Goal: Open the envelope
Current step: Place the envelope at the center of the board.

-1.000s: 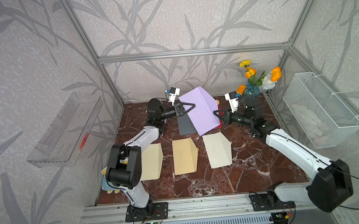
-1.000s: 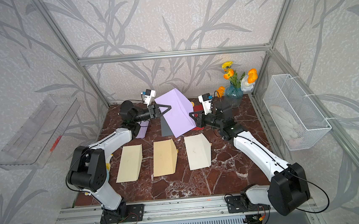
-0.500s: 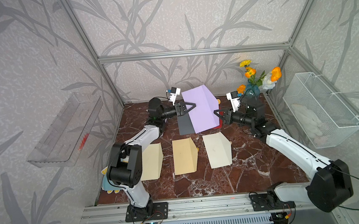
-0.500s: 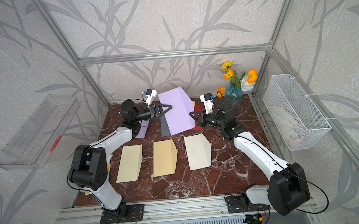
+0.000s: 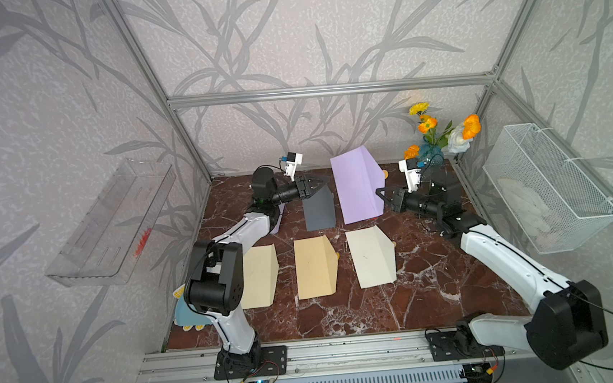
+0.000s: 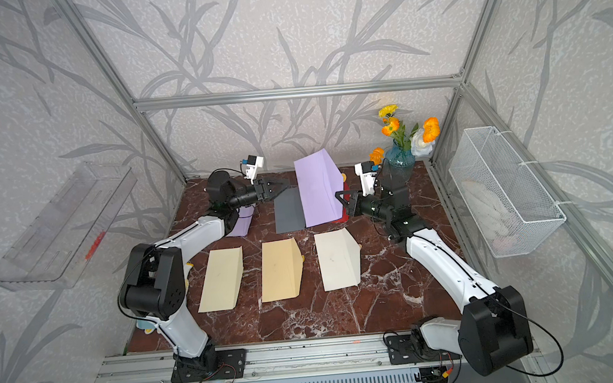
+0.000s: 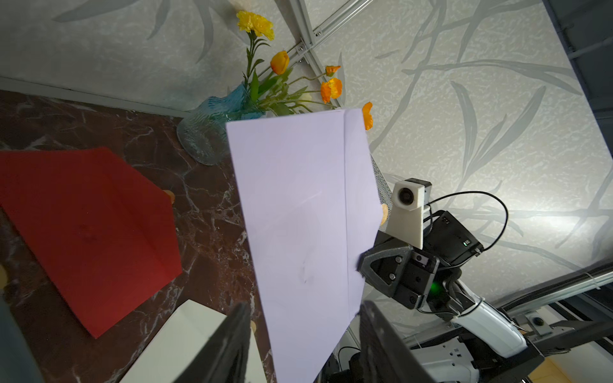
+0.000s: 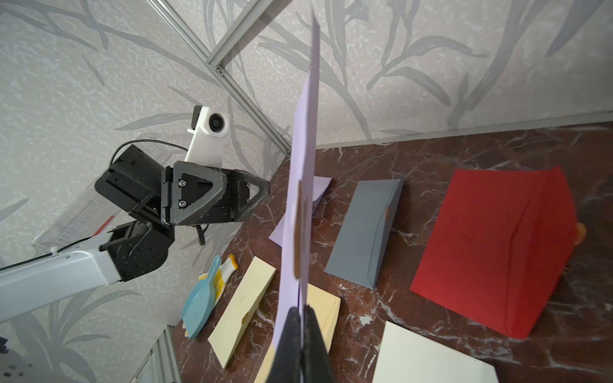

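Observation:
A lilac envelope (image 5: pixel 357 188) (image 6: pixel 316 191) hangs upright above the back of the table. My right gripper (image 5: pixel 379 194) (image 8: pixel 302 315) is shut on its right edge, near a lower corner. In the right wrist view the envelope (image 8: pixel 300 199) shows edge-on, with a tan seal patch on it. My left gripper (image 5: pixel 321 188) (image 7: pixel 303 345) stands open just left of the envelope, its fingers apart from the paper. In the left wrist view the envelope's (image 7: pixel 305 215) lower corner shows between the spread fingers. Whether the flap is raised is hidden.
On the marble lie a grey envelope (image 5: pixel 317 208), a red envelope (image 7: pixel 89 232), three cream and tan envelopes (image 5: pixel 314 266) and a small lilac one (image 6: pixel 242 225). A vase of flowers (image 5: pixel 431 152) stands at the back right, beside a wire basket (image 5: pixel 544 188).
My left gripper has opened and let go of the lilac envelope. The envelope has swung more upright and shifted right, held by my right gripper alone.

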`<control>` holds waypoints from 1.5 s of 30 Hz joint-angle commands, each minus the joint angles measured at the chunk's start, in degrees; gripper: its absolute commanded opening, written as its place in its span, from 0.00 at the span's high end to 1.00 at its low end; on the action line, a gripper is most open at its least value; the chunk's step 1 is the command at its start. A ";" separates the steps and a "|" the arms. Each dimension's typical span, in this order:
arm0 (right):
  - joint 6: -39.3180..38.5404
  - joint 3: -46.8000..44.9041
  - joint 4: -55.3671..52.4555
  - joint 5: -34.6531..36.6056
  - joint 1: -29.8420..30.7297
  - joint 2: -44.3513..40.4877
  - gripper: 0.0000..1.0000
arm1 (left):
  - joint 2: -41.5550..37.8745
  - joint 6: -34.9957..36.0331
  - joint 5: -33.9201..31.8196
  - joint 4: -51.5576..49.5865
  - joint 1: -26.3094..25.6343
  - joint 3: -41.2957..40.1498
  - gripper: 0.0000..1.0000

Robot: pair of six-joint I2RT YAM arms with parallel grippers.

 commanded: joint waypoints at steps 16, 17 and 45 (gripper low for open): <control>-14.97 -0.22 -28.16 24.02 -4.70 -10.48 1.00 | -3.48 5.07 -3.90 -5.46 1.53 -0.29 0.46; -15.50 -0.54 -28.58 25.61 -4.78 -10.61 1.00 | -3.50 4.91 -3.88 -5.36 1.57 -0.30 0.46; -16.55 3.17 -33.79 36.03 -12.25 13.64 1.00 | -3.38 1.38 -3.08 -0.79 3.42 -1.43 0.47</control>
